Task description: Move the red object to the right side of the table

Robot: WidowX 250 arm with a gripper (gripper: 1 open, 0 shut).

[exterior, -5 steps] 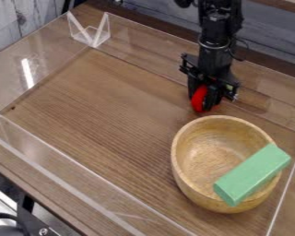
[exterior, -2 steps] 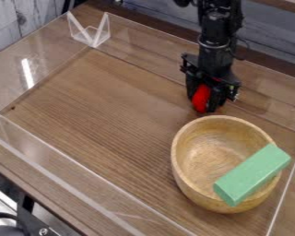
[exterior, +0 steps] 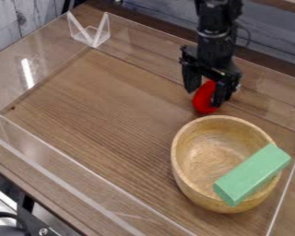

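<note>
The red object, a small strawberry-shaped toy, lies on the wood-grain table at the right side, just behind the wooden bowl's rim. My gripper hangs straight down over it, its black fingers spread apart on either side of the toy's upper part. The jaws stand open and do not press on the toy.
A round wooden bowl holds a green rectangular block at the front right. Low clear acrylic walls border the tabletop, with a clear bracket at the far left corner.
The jaws were shut on the red toy; now they have spread open and the gripper has lifted slightly, leaving the toy on the table.
</note>
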